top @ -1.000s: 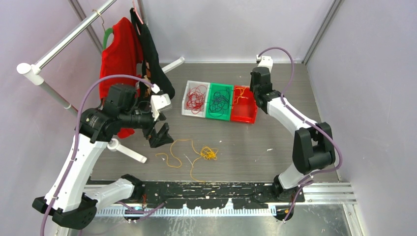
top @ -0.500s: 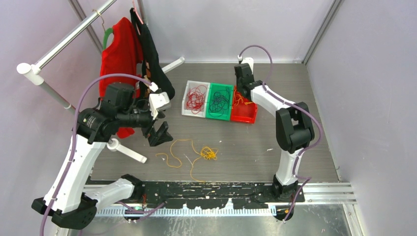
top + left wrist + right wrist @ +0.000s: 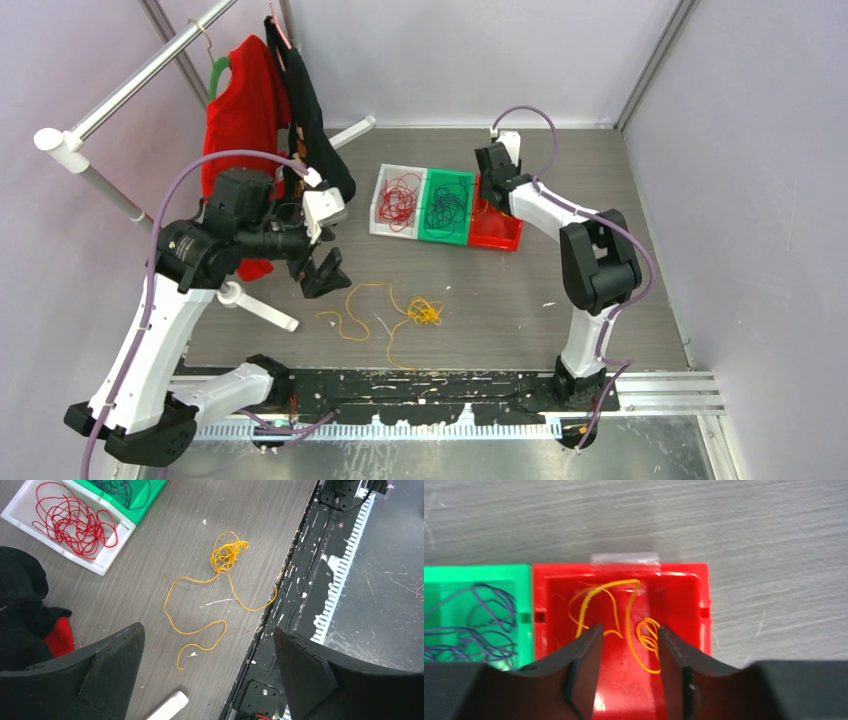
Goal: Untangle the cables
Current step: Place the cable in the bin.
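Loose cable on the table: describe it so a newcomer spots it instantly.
Start at the row of three bins at the far middle of the table: white bin, green bin, red bin. On the bare surface in front of them, toward the near edge, lies the yellow-orange cable, a knotted clump trailing long curly tails. It alone lies outside a bin.

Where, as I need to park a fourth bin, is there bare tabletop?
Widest bare patch of the table: between the loose yellow cable and the right arm, in front of the red bin. Another lies behind the green bin, along the back wall. Crowded: the left side, with the left hand, the hanging clothes and the rack foot.
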You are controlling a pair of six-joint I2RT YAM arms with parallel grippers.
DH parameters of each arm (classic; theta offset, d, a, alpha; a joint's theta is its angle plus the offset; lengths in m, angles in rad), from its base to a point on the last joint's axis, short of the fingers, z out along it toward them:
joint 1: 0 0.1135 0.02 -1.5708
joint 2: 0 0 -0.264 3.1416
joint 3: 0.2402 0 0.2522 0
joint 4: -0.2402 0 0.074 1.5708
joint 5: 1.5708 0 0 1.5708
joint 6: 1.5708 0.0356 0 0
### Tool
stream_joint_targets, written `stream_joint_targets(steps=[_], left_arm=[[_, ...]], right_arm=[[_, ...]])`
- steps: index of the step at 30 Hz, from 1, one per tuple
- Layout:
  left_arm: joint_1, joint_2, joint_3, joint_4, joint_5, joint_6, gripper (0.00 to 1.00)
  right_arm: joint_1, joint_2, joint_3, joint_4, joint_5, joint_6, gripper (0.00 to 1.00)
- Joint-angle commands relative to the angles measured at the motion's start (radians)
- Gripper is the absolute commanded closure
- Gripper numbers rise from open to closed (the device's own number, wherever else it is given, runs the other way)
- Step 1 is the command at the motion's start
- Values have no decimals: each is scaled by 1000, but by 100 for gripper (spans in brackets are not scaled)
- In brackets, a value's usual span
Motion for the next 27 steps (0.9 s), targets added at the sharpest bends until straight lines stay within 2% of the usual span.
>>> stream_joint_targets(steps=[1,4,7,8,10,13,15,18,20,24,27], left_arm=[[-3,-5,38,-2,6,9,0],[-3,-9,28,4,7,9,0],[-3,-23,0,23,3,7,1],[-3,-28,-8,31,-2,3,1],[-3,-30,-23,46,-12,-15,1],[-3,-18,-31,47,-23,-36,1],[-2,-13,-41,52,-36,-35,0],[-1,-11,-61,71,-54,-24,1],[0,-15,-69,79,-65,-16,1],[2,-13,-70,73,-73,-7,0],[2,-20,-77,72,-71,3,0]], right_arm=[[-10,-142,-52,74,58,28,43],[-10,-228,-83,82,3,77,25],[-10,-317,-127,87,-99,128,1],[-11,-356,-162,115,-133,153,0],[-12,-448,-263,196,-158,253,0],[-27,-578,-434,362,-462,298,0],[5,-641,-521,435,-587,317,0],[147,-702,-553,331,-583,248,1],[261,-716,-580,275,-570,215,7],[450,-706,-634,243,-541,196,25],[545,-663,-656,238,-515,190,32]])
